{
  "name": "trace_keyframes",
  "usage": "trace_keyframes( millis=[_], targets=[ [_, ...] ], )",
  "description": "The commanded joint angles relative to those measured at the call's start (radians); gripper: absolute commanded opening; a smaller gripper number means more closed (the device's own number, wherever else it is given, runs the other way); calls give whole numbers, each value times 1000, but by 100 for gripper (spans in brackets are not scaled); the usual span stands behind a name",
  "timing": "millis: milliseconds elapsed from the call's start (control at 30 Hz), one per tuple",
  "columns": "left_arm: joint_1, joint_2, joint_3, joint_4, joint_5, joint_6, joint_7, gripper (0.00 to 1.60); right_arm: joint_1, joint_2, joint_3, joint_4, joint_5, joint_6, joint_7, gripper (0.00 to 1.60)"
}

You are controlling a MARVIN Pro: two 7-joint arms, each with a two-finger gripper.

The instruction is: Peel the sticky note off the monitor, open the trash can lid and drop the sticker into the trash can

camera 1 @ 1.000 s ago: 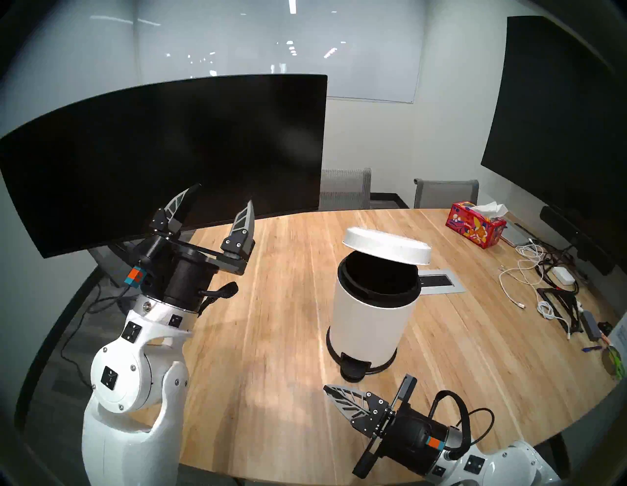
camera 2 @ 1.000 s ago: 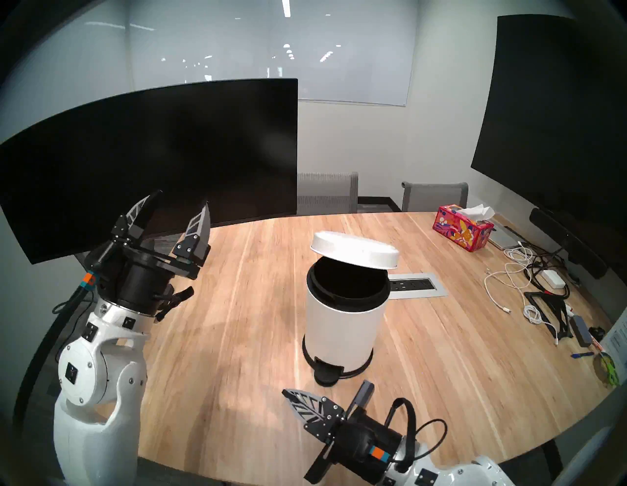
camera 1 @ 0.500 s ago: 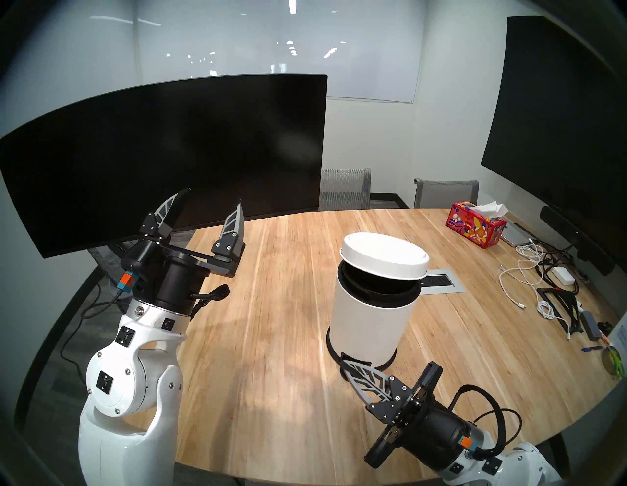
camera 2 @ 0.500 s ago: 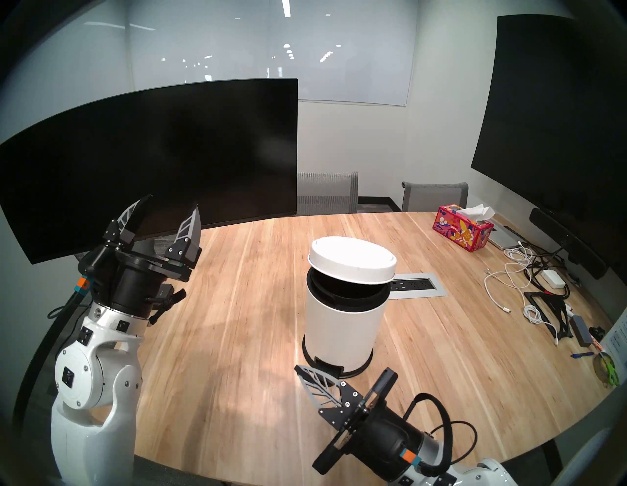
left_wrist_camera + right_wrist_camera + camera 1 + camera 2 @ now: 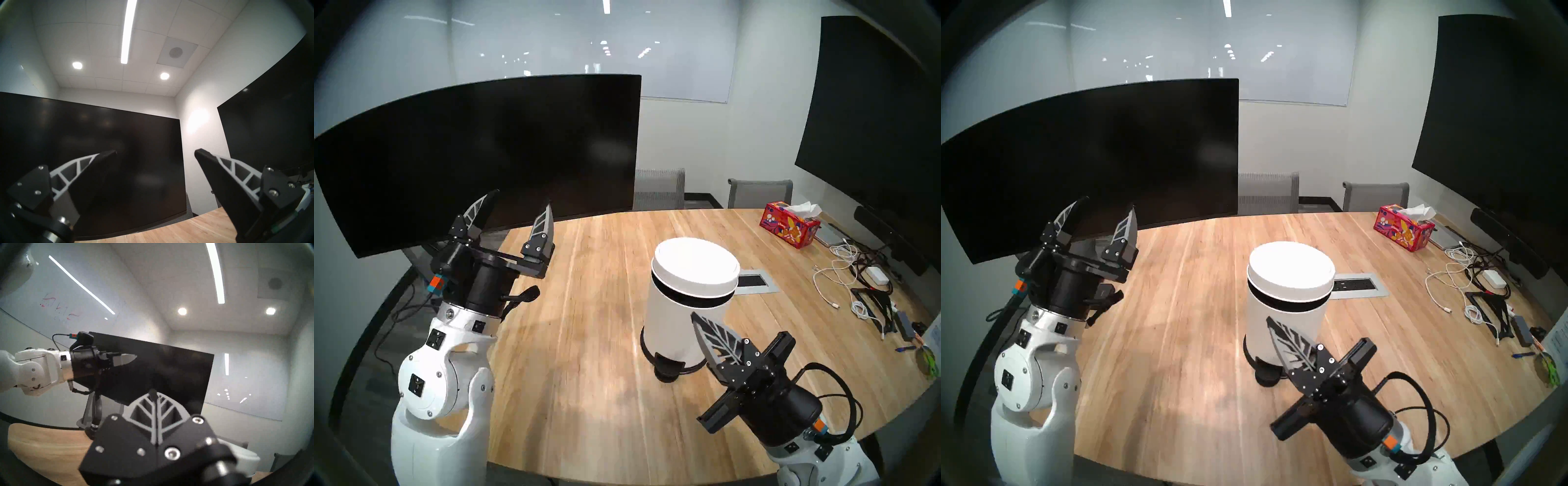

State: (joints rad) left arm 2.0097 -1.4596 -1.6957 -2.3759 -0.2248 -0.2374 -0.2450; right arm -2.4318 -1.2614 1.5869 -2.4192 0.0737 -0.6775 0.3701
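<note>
Since a second ago, the trash can lid (image 5: 696, 263) has been dropping from tilted open to almost flat on the trash can (image 5: 682, 325), and the right end effector (image 5: 694, 315) has been rising from beside the pedal (image 5: 668, 366) to in front of the can's right side. A dark band is showing between lid and white wall, so the lid is either just seated or a touch short of it.

The can is standing upright at the centre of the frame, on the wooden surface (image 5: 585, 339). The right end effector, at the lower right, is fully closed with its two fingers pressed together into one leaf shape, and it is gripping nothing. The left end effector (image 5: 521, 202), at the left of the frame, is spread wide and empty, pointing up toward the lower edge of the monitor (image 5: 483, 152) without touching it.

The monitor is filling the upper left of the frame, and its black screen is showing no sticky note. No yellow-green sticker is appearing anywhere: not on the screen, in either end effector or on the surface. It is most likely lying inside the closed can, though the frames are not showing it.

Judging by this, the task is looking essentially finished: note peeled, lid opened, note dropped. Only pulling the arms back seems to remain.
</note>
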Motion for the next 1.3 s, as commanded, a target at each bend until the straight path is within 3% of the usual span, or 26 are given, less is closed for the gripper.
trace_keyframes(
  millis=[0,167,367,700,1267],
  targets=[
    [3,-9,-4,-41,13,-35,7,160,89,-61,-3,-24,35,-24,-61,0],
    [6,-21,-9,-51,24,-59,20,160,132,-83,-15,-24,31,11,-89,0],
    [17,-45,-10,-61,50,-88,52,160,206,-117,-49,-24,-1,122,-128,0],
    [33,-59,-5,-62,71,-113,74,160,254,-153,-71,-24,-72,270,-175,0],
    [31,-54,0,-63,88,-119,84,160,283,-172,-94,-24,-103,332,-207,0]
  ],
)
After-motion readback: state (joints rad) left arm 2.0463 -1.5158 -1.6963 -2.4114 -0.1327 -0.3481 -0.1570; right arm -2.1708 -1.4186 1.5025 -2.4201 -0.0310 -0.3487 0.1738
